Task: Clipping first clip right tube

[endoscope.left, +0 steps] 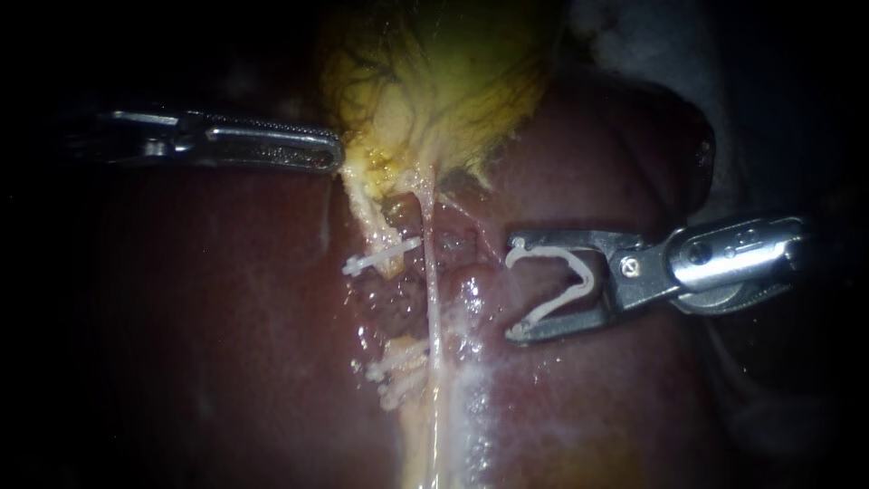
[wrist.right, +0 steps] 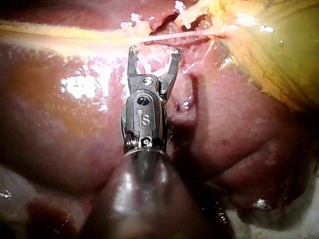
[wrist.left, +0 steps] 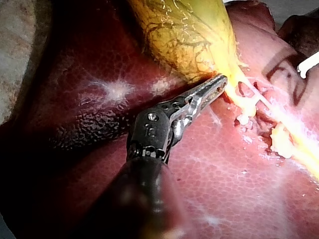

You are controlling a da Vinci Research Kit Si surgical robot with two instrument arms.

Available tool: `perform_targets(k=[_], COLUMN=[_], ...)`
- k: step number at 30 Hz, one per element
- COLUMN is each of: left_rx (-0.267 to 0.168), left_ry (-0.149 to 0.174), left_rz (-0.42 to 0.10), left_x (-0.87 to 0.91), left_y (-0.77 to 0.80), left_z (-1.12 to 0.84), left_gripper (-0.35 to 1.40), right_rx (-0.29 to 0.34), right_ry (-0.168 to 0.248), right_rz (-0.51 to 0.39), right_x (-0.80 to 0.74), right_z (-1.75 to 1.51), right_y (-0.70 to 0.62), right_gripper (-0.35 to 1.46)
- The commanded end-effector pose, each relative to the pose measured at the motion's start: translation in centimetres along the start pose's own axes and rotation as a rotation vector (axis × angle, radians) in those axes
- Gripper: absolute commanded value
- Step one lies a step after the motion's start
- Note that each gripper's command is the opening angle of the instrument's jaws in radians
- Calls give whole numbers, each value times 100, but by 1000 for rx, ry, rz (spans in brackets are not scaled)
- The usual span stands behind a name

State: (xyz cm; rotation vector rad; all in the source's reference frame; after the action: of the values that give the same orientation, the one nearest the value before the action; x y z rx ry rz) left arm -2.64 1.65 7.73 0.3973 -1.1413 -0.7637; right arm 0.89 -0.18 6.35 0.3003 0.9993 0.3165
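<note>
at centre right, right instrument (endoscope.left: 511,290), jaws spread wide holding an open clip (endoscope.left: 590,279), near right tube (endoscope.left: 433,290), upper left, left instrument (endoscope.left: 337,156) clamped on gallbladder (endoscope.left: 434,81)

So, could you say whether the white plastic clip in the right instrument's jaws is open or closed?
Open: the white plastic clip spreads in a V, clear of the pale tube.

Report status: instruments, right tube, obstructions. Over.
Left instrument shut on gallbladder. Right instrument holds open clip, jaws wide. Right tube bare, clip short of it. Nothing between them.
</note>
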Motion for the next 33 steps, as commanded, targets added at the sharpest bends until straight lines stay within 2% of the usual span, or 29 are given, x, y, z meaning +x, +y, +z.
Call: perform_targets(k=[1, 7, 13, 17, 22, 29, 33], left_rx=[1, 10, -6, -9, -9, -9, -9], left_ry=[0, 7, -18, -21, -21, -21, -21], left_rz=[-1, -13, -17, -17, -17, -17, -16], left_x=[-2, -22, -49, -49, -48, -47, -46], left_y=[-1, -7, -13, -13, -13, -13, -12], left_z=[-3, -23, -46, -49, -48, -48, -47], left_gripper=[-35, -35, -35, -35, -35, -35, -35], right_rx=[0, 0, 0, 8, 66, 173, 209], right_ry=[0, 0, 0, 0, 2, -9, -23], right_rz=[0, 0, -1, 1, -5, 83, 125], right_x=[0, 0, 0, 1, -1, -13, -22], right_z=[0, 0, 0, 6, 23, 51, 67], right_y=[0, 0, -1, 0, 2, -2, -3], right_gripper=[60, 60, 60, 60, 60, 59, 58])
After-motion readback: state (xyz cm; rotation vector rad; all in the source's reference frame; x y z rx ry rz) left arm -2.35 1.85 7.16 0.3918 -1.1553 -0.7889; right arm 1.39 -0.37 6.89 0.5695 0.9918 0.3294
